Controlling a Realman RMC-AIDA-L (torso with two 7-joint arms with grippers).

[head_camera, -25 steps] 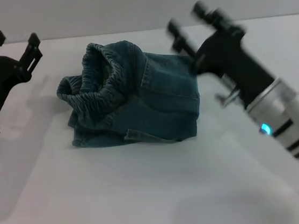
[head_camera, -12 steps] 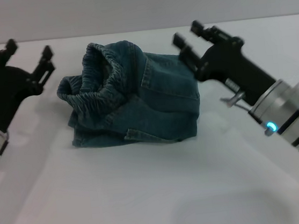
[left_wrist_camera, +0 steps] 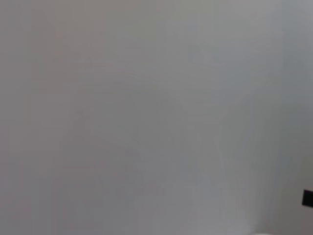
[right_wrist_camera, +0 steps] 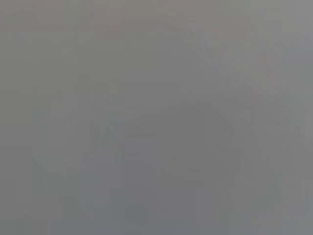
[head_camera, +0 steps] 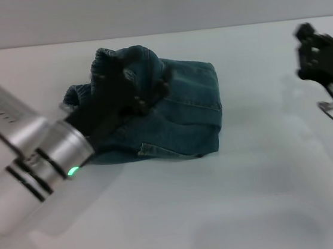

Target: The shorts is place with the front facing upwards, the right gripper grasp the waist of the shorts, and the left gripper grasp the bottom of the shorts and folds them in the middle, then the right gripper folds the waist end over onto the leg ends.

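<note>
Reaching over the folded shorts [head_camera: 177, 108] mid-surface [head_camera: 183, 219], the left pincer [head_camera: 129, 89] covers the waist [head_camera: 102, 65]; its grip cannot be told. Right pincer [head_camera: 318, 59] hovers near the right edge, grip unclear.

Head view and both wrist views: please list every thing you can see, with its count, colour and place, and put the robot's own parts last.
Blue-green denim shorts: one, folded into a bundle, mid-table.
Gathered elastic waist: one, darker blue, at the bundle's top on the robot's left side.
Table: one, white, under everything.
Left gripper: one, black claw on a silver banded wrist with a green light, over the waist side of the shorts.
Right gripper: one, black, at the robot's right edge, apart from the shorts.
Both wrist views: only a plain grey surface.
</note>
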